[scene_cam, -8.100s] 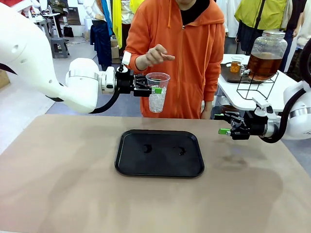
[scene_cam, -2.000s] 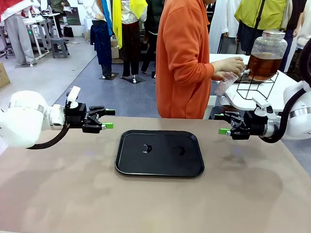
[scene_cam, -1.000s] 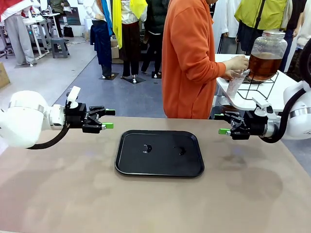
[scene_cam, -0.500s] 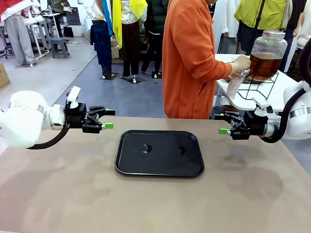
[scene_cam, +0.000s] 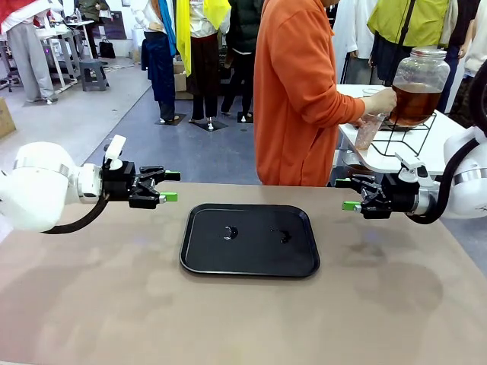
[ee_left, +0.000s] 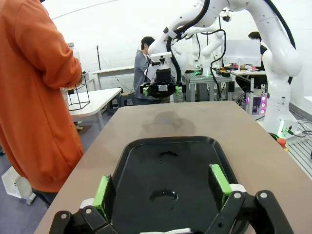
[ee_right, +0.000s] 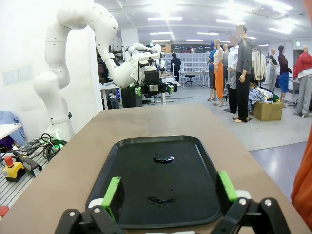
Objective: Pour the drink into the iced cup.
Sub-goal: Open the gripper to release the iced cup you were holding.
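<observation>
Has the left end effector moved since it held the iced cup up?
Yes. The left end effector has dropped and pulled back to picture left; it now hangs open and empty left of the black tray.

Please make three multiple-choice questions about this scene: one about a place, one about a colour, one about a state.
1. Where is the cup?
A. on the tray
B. in the person's hand at the jar
C. in the left gripper

2. What colour is the tray?
A. black
B. white
C. orange

3. How are the two grippers?
A. both shut
B. one holds a cup
C. both open, holding nothing

Answers: 1 B, the hand holds it under the jar. 2 A, it is black. 3 C, left gripper and right gripper have spread fingers.
</observation>
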Controlling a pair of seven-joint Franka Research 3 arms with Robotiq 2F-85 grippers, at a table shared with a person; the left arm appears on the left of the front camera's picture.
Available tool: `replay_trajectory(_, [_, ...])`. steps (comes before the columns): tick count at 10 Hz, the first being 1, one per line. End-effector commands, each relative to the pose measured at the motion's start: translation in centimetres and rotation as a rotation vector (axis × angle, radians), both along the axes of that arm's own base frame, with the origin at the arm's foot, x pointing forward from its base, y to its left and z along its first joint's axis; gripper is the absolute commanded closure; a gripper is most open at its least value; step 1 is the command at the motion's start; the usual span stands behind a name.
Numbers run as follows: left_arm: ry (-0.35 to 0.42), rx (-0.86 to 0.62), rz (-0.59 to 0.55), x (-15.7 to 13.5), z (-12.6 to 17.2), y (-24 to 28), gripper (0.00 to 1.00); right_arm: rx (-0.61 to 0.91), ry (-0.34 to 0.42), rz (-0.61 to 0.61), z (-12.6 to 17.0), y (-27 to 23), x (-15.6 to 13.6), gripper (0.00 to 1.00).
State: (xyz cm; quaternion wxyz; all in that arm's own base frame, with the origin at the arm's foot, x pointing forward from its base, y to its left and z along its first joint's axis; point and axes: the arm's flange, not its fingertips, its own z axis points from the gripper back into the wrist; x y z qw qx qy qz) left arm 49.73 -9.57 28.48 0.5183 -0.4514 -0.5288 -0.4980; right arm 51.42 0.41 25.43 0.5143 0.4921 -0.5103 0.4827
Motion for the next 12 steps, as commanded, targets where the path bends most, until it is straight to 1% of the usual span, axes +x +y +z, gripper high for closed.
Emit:
replay_trajectory(1, [-0.005, 0.002, 0.000, 0.06, 0.06, -0.06, 0.00, -0.001, 0.000, 0.004, 0.43, 0.21, 0.24, 0.00])
replay_trajectory(12, [-0.005, 0.002, 0.000, 0.06, 0.06, -0.06, 0.00, -0.001, 0.000, 0.004, 0.43, 0.21, 0.24, 0.00])
